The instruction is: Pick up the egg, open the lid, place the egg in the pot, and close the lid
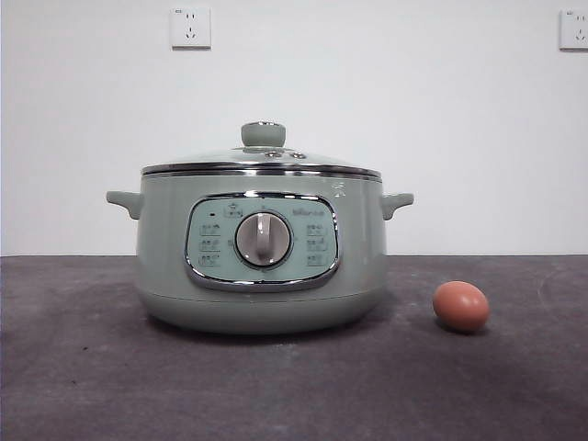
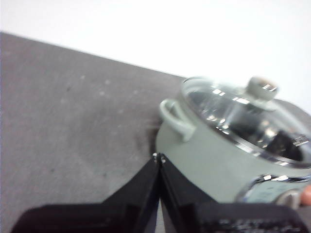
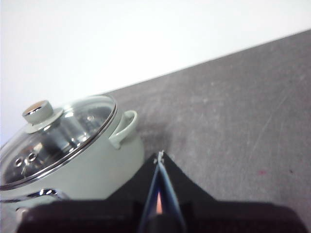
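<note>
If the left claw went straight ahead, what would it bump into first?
Probably the pot: the left gripper, jaws shut, points toward its side just below the near handle. Depth is unclear, so it might slip past onto the table.

pot (image 2: 228, 160) cropped, blurred

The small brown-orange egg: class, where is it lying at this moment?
In the front view, the small brown-orange egg lies on the dark grey table, right of the large sage-green pot, apart from it, below its side handle. No gripper is near it.
</note>
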Tool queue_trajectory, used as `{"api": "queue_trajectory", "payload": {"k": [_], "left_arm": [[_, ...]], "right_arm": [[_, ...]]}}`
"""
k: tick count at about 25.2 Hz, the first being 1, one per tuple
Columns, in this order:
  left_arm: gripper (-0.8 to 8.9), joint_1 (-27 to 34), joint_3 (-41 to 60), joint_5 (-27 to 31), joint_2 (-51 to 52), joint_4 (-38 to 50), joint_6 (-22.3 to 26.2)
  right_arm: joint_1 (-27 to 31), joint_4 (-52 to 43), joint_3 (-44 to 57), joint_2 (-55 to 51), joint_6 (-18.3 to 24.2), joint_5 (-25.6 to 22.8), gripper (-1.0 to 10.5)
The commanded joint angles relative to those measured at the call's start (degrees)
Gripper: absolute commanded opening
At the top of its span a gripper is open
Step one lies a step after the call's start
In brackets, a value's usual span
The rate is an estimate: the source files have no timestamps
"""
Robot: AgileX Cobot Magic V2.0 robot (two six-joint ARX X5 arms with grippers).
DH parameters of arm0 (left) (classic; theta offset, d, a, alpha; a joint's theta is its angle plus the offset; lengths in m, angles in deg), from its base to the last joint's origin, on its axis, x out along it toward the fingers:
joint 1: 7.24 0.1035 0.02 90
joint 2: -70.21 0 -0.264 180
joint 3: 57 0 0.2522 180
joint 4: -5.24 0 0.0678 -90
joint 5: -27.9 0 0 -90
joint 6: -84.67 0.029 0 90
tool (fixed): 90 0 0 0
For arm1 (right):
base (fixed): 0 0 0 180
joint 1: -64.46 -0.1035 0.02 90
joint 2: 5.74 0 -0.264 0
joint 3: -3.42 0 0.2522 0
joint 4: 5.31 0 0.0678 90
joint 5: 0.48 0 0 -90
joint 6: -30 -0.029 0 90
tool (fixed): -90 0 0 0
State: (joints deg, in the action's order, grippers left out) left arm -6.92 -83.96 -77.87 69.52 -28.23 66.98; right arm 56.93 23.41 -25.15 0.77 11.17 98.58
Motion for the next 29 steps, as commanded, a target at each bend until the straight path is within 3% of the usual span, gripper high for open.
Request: {"api": "queue_trajectory", "payload": {"k": [1,10,14,22,29], "left_arm": [[-0.06,0.1,-4.1,-1.7,-1.3,-3.3,-0.2],[-0.06,0.1,-17.7,-10.5,-11.0,-18.0,9.0],[-0.06,0.1,-23.3,-15.1,-16.1,-25.1,13.9],[-0.06,0.0,-31.2,-19.6,-23.3,-38.6,20.5],[0.20,0.0,-32.0,-20.2,-24.3,-41.2,20.8]], "right_arm": [[0.0,4.1,-5.3,3.5,3.0,2.1,-0.1],[-0.1,25.0,-25.2,18.2,15.3,12.0,-0.1],[-0.1,35.3,-33.3,24.4,20.5,13.6,-0.1],[-0.2,52.0,-41.9,31.7,24.7,13.6,-0.1],[-0.2,57.4,-42.0,33.4,26.8,13.3,0.1]]}}
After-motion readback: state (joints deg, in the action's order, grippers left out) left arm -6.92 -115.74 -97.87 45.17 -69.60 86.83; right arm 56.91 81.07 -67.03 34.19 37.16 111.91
